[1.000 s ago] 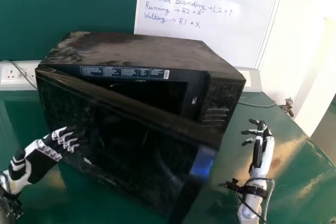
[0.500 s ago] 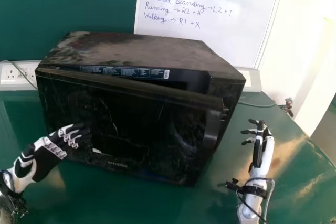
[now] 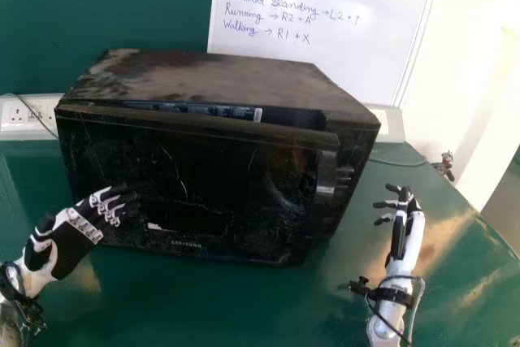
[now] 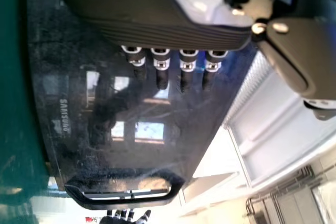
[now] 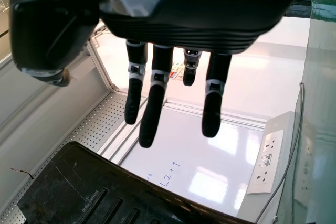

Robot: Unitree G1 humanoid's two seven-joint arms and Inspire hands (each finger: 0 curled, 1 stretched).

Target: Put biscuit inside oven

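Black oven point(image 3: 219, 75) | door point(image 3: 211, 172) ajar | left robot hand point(image 3: 69, 241) beside door, fingers extended

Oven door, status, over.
Left hand open, at oven door. Right hand open, right of oven. Door slightly ajar, blocking the way in.

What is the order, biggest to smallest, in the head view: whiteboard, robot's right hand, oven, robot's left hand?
1. Oven
2. Whiteboard
3. Left hand
4. Right hand
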